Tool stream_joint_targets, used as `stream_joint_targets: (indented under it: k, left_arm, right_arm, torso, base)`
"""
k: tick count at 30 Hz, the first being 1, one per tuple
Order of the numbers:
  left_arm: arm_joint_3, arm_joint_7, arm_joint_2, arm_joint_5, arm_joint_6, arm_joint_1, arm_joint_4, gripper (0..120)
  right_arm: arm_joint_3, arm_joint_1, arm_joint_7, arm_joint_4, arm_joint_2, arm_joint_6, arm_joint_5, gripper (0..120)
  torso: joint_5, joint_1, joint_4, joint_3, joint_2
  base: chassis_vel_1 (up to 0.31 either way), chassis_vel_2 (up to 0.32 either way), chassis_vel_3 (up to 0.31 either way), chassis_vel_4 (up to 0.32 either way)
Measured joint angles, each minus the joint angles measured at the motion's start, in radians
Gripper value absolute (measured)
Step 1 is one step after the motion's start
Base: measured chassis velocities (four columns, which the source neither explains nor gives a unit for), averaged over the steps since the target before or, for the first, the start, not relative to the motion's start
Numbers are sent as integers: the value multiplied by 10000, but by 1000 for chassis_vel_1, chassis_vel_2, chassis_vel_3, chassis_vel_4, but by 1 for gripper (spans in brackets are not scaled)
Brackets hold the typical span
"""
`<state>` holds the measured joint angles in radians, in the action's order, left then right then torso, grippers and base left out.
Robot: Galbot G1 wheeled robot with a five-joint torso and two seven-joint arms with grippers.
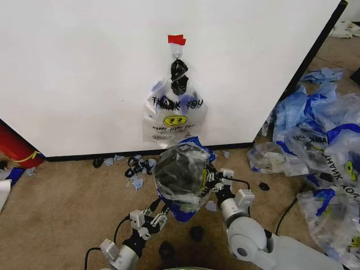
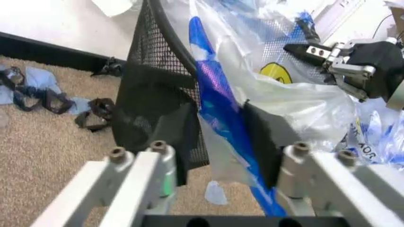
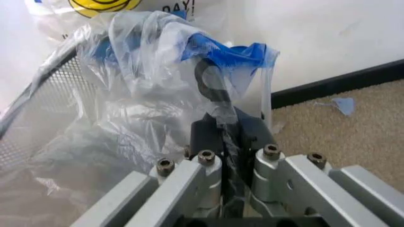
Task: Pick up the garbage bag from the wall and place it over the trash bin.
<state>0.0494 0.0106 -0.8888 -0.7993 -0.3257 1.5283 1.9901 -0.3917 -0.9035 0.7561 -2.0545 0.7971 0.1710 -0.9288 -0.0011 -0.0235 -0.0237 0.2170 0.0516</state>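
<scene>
Thin clear plastic garbage bag (image 1: 181,175) already draped over black wire-mesh trash bin (image 2: 158,101) — left gripper (image 2: 222,142) parted around blue edge, right gripper (image 3: 228,137) clamped on bag film. Pull evenly down both sides; don't tear.

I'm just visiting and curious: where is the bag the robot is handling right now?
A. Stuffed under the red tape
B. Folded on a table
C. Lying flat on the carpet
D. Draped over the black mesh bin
D: the bag covers the bin, with the left gripper and right gripper at its edges.
</scene>
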Motion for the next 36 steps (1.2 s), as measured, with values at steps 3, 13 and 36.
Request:
stream_joint_targets:
  k: [3, 13, 36]
  left_arm:
    - [7, 0, 32, 0, -3, 26, 0, 19]
    - [27, 0, -4, 43, -42, 52, -11, 11]
    - [-47, 26, -134, 302, -192, 153, -417, 11]
  right_arm:
    - [19, 0, -6, 40, -6, 4, 36, 1]
    - [109, -202, -53, -120, -141, 94, 8, 1]
    - [308, -1312, -148, -1271, -395, 233, -3, 1]
  torso:
    - [0, 0, 1, 0, 0]
    - [0, 0, 1, 0, 0]
    - [0, 0, 1, 0, 0]
  base:
    - [0, 0, 0, 0]
    - [0, 0, 0, 0]
    - [0, 0, 0, 0]
